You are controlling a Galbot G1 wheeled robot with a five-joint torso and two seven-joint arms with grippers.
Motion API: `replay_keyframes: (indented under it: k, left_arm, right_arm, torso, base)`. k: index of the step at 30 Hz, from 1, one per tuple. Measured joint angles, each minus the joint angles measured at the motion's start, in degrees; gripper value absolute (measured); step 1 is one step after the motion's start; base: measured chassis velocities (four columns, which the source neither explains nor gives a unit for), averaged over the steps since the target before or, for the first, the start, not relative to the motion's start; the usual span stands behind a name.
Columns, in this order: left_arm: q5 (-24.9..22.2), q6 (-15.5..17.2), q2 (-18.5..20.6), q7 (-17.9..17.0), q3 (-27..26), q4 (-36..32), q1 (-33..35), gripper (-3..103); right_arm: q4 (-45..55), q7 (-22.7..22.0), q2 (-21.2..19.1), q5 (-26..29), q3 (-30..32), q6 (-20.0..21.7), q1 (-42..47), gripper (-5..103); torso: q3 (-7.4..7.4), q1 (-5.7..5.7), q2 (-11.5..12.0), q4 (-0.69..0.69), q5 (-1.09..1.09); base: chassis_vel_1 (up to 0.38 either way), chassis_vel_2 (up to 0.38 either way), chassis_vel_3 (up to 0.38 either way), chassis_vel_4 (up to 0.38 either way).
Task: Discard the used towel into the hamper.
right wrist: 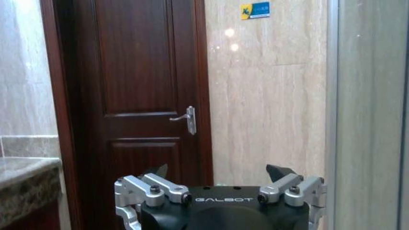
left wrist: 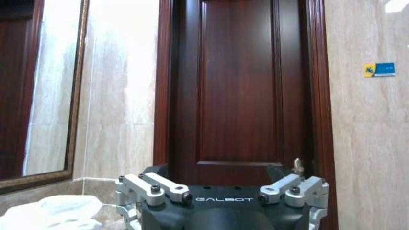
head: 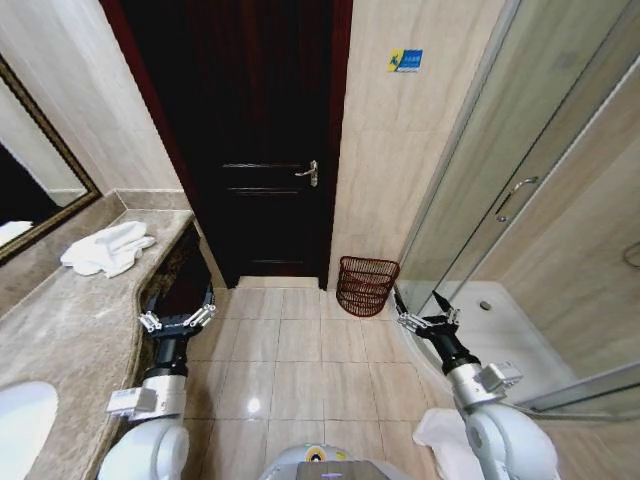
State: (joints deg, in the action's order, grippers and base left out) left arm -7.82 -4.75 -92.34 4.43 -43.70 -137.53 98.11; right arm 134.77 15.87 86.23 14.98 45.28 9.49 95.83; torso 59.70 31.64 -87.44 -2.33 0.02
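Observation:
A crumpled white towel (head: 108,248) lies on the marble counter (head: 70,330) at my left, near its far end; it also appears in the left wrist view as the towel (left wrist: 51,212) low beside the gripper. The hamper (head: 366,285), a dark reddish-brown open-weave basket, stands on the floor against the wall to the right of the door. My left gripper (head: 177,319) hovers open beside the counter's edge, short of the towel. My right gripper (head: 428,321) (right wrist: 219,170) is held open over the floor, nearer than the hamper and to its right. Neither holds anything.
A dark wooden door (head: 260,150) is shut straight ahead. A glass shower enclosure (head: 520,200) closes the right side. A mirror (head: 30,190) and a white sink (head: 20,425) are at the left. White cloth (head: 440,440) lies on the floor by my right arm. Tiled floor (head: 300,350) lies between.

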Motion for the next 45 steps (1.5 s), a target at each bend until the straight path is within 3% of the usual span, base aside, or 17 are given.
replay_keyframes:
  k: [4, 7, 11, 17, 20, 22, 23, 24, 27, 31, 36, 39, 45]
  left_arm:
    - [-0.07, 0.21, -0.07, 0.94, -0.83, -0.17, 1.18, 100]
    - [-2.11, 2.19, -0.02, 2.21, -1.51, 1.9, 0.88, 100]
    - [-8.92, 3.58, 1.43, 3.13, -1.44, 5.03, 0.12, 100]
    - [-7.93, 0.18, 2.59, 4.61, -0.35, 8.83, 0.47, 100]
    - [-6.78, -1.66, 2.71, 2.84, 0.52, 9.51, 0.88, 100]
    - [-4.69, -2.18, 2.68, -1.17, 1.27, 9.56, 0.71, 100]
    - [-4.26, -2.18, 2.67, -2.03, 1.39, 9.51, 0.65, 100]
    - [-3.08, -1.84, 2.75, -5.76, 1.73, 8.88, 0.44, 100]
    - [-3.4, -0.62, 3.79, -8.13, 1.83, 8.15, -0.07, 100]
    - [-5.36, 1.04, 6.65, -8.54, 1.83, 8.2, -1.44, 100]
    - [-12.36, 2.8, 14.34, -6.89, 1.97, 8.14, -1.57, 100]
    - [-12.93, 1.53, 15.87, -5.91, 1.52, 8.24, -0.19, 100]
    - [-12.86, -0.79, 14.83, -5.37, 1.23, 8.77, 1.35, 100]
  right_arm:
    - [-0.01, 0.33, 1.24, 0.35, -0.75, -0.11, 0.1, 100]
    - [0.12, 0.67, 1.87, 0.73, -0.54, -0.17, 1.21, 100]
    - [0.14, 2.54, -0.29, 2.08, 1.68, -3.02, 4.12, 100]
    - [-1.78, 5.21, -3.57, 3.08, 3.29, -7.02, 3.85, 100]
    - [-2.42, 5.06, -3.57, 3.11, 2.94, -7.19, 3.45, 100]
    - [-3.41, 4.68, -3.19, 2.93, 2.47, -7.12, 2.26, 100]
    - [-3.63, 4.43, -2.98, 2.83, 2.35, -7.12, 1.91, 100]
    - [-4.06, 2.7, -1.48, 2.55, 1.66, -6.9, 0.49, 100]
    - [-4.15, 0.78, 0.45, 2.54, 0.81, -5.96, -1.03, 100]
    - [-4.6, 0.55, 1.34, 2.54, 0.42, -5.66, -1.51, 100]
    - [-6.67, 1.65, -1.13, 4.43, 0.3, -6.28, -0.48, 100]
    - [-7.4, 2.14, -2.27, 5.66, 0.14, -6.62, -0.22, 100]
    - [-7.64, 2.25, -1.33, 4.47, -0.4, -7.86, -0.2, 100]
  torso:
    - [0.0, 0.0, 0.0, -0.01, -0.01]
    - [0.0, 0.0, 0.0, -0.01, -0.01]
    - [0.0, 0.0, 0.0, 0.02, -0.01]
    - [0.0, 0.0, 0.0, -0.01, -0.02]
    - [0.0, 0.0, 0.0, -0.01, -0.02]
    - [0.0, 0.0, 0.0, 0.0, -0.03]
    - [0.0, 0.0, 0.0, 0.0, -0.02]
    - [0.0, 0.0, 0.0, 0.0, -0.02]
    - [0.0, 0.0, 0.0, -0.01, -0.02]
    - [0.0, 0.01, 0.0, 0.0, -0.03]
    - [0.0, 0.01, 0.0, 0.01, -0.02]
    - [0.0, 0.01, 0.0, 0.0, -0.02]
    - [0.0, 0.0, 0.0, -0.01, -0.03]
  base:
    - [0.0, 0.0, 0.0, 0.0]
    - [0.0, 0.0, 0.0, 0.0]
    - [0.0, 0.0, 0.0, 0.0]
    - [0.0, 0.0, 0.0, 0.0]
    - [0.0, 0.0, 0.0, 0.0]
    - [0.0, 0.0, 0.0, 0.0]
    - [0.0, 0.0, 0.0, 0.0]
    - [0.0, 0.0, 0.0, 0.0]
    - [0.0, 0.0, 0.0, 0.0]
    - [0.0, 0.0, 0.0, 0.0]
    - [0.0, 0.0, 0.0, 0.0]
    - [0.0, 0.0, 0.0, 0.0]
    - [0.0, 0.0, 0.0, 0.0]
